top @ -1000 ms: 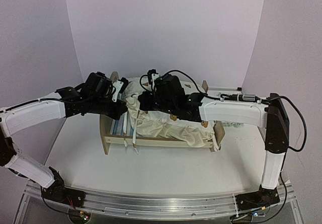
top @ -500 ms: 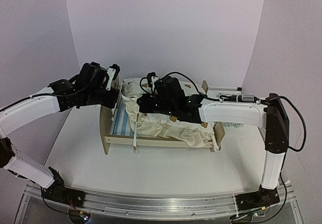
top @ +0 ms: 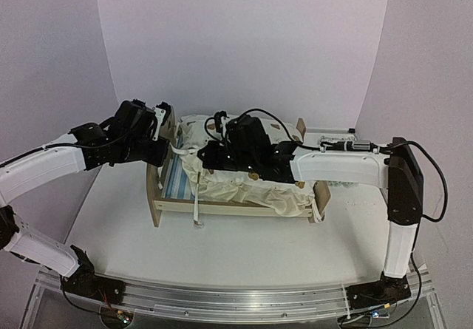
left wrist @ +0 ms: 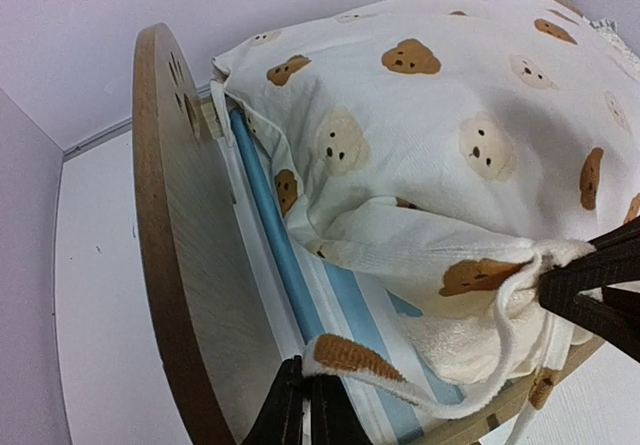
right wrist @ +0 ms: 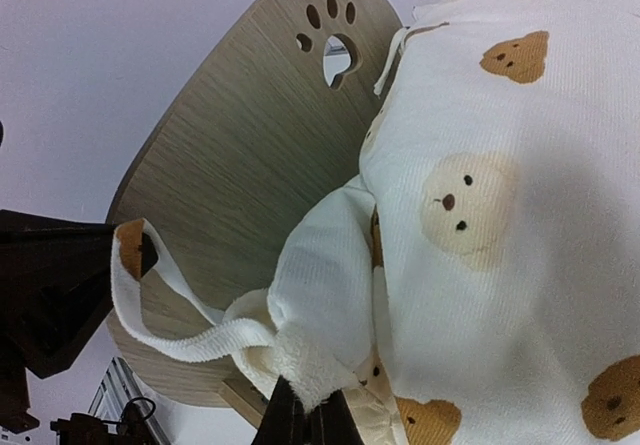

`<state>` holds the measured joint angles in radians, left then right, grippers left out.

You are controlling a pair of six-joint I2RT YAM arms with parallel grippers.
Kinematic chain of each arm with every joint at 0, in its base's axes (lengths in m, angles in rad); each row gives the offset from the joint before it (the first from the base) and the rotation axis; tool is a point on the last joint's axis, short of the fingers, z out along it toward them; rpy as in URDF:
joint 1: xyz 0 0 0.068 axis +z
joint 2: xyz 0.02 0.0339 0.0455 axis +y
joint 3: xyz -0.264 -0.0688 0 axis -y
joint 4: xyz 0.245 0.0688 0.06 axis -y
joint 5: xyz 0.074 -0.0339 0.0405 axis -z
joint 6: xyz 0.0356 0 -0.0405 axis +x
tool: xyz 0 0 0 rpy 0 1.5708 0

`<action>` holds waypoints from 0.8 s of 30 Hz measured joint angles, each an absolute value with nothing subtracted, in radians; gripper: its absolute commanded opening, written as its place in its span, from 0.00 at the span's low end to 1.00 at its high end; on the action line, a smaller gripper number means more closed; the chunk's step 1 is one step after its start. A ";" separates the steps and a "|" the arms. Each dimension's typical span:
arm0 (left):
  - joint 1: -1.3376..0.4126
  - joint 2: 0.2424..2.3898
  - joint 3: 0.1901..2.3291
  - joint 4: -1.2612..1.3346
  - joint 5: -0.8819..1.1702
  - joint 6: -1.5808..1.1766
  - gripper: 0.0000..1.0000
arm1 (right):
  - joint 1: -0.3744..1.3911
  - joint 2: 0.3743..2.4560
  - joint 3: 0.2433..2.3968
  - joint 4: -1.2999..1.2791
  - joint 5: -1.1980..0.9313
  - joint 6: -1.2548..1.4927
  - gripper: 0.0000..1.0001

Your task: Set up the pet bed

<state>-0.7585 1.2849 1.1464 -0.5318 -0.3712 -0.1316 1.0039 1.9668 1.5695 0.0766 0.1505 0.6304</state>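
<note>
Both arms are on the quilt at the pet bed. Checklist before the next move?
1. Left gripper shut on the end of a quilt tie by the headboard: ok.
2. Right gripper shut on a bunch of quilt: ok.
3. Quilt flat over the mattress: not ok. It is bunched, with stripes bare near the headboard.
4. Pet bed upright on the table: ok.
5. Ties inside the frame: not ok, hanging over the near rail.
</note>
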 measured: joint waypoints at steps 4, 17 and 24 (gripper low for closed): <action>-0.765 1.273 1.126 -0.534 -0.355 -0.163 0.24 | 1.004 1.988 1.568 0.083 0.132 0.649 0.00; -0.765 1.173 1.118 -0.624 -0.249 -0.296 0.74 | 1.006 2.037 1.568 0.098 0.081 0.685 0.00; -0.762 1.140 1.116 -0.658 -0.303 -0.326 0.68 | 1.013 2.074 1.592 0.103 0.049 0.655 0.28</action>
<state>-0.7624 1.1397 1.1156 -0.6582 -0.3027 -0.3264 1.0134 2.0743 1.5921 0.1028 0.0486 0.6548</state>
